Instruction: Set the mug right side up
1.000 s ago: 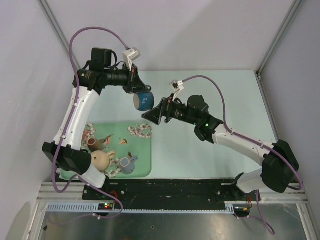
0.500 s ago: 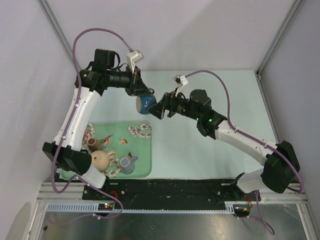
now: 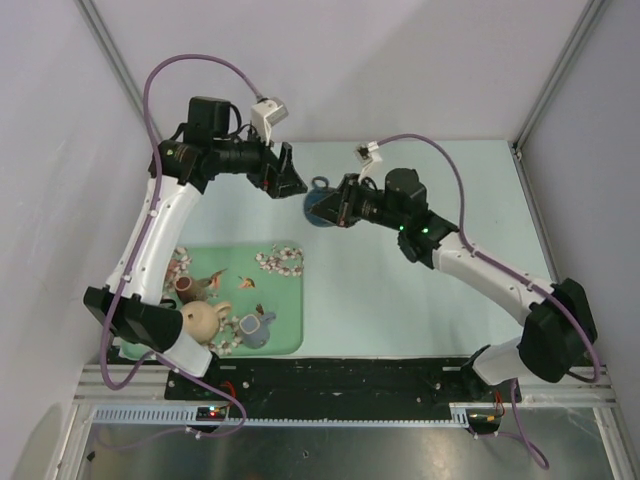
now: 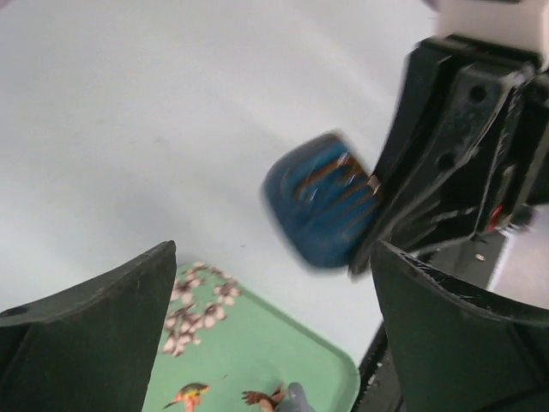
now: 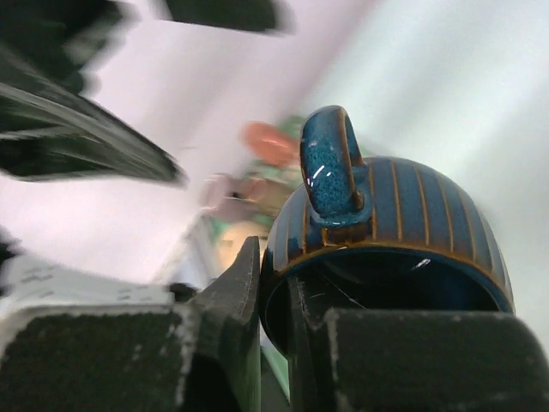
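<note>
The chief hazard sits in the grip itself. The right fingers are pinched narrow on one short stretch of the rim of the mug, one finger inside the mouth and one outside, just below the handle, so the whole glazed body hangs off a thin wall. In my judgement, turning the wrist to bring the mouth upward could let the mug pivot or slide between the fingers. It could then drop to the table, where it might chip or roll. The mug lies on its side and appears to be off the table, just beyond the far right corner of the tray, between the two arms. A little farther off, the left fingers stand wide apart, holding nothing, just beside the mug. A swing of the handle toward them could clip them and jar the hold. As to containers, the green tray at the near left carries a beige rabbit-shaped pot, a grey-blue watering-can jug and a small brown jug, all well apart from the mug. Whether they hold anything cannot be told. The mug's inside looks dark and empty in the right wrist view.
</note>
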Available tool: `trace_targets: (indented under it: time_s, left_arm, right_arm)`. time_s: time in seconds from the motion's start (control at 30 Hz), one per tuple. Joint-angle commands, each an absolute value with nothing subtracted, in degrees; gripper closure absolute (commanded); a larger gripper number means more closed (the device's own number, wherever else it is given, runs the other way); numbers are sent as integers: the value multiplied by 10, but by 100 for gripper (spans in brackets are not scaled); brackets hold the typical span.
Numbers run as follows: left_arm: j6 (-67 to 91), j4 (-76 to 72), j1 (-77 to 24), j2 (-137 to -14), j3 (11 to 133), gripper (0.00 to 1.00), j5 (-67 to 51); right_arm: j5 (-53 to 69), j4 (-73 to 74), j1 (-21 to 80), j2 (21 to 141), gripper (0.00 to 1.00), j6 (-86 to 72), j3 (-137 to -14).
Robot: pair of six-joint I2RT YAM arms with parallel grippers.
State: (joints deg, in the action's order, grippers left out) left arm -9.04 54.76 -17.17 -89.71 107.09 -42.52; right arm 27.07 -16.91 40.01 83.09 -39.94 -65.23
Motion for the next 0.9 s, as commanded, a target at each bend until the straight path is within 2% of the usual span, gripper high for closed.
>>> trace_targets:
  time_s: [0.0, 0.17, 0.3, 0.63, 0.8, 0.87]
  left_arm:
    - [-130, 544, -159, -862, 1074, 1, -260]
    - [-235, 566, -181, -845, 1007, 0, -132]
    - [-307, 626, -241, -848, 940, 5, -61]
    - [-363, 677, -364, -822, 752, 11, -94]
    - [-369, 672, -426, -802, 642, 8, -75]
    - [-357, 657, -438, -800, 616, 6, -56]
  right_arm:
    - [87, 117, 342, 783, 100, -269, -696]
    - [-73, 374, 252, 836, 100, -201, -700]
    - [-148, 444, 213, 885, 100, -160, -694]
    - [-72, 386, 121, 947, 100, -135, -650]
    - [-22, 326, 81, 931, 100, -157, -610]
    - [-13, 309, 71, 931, 97, -161, -598]
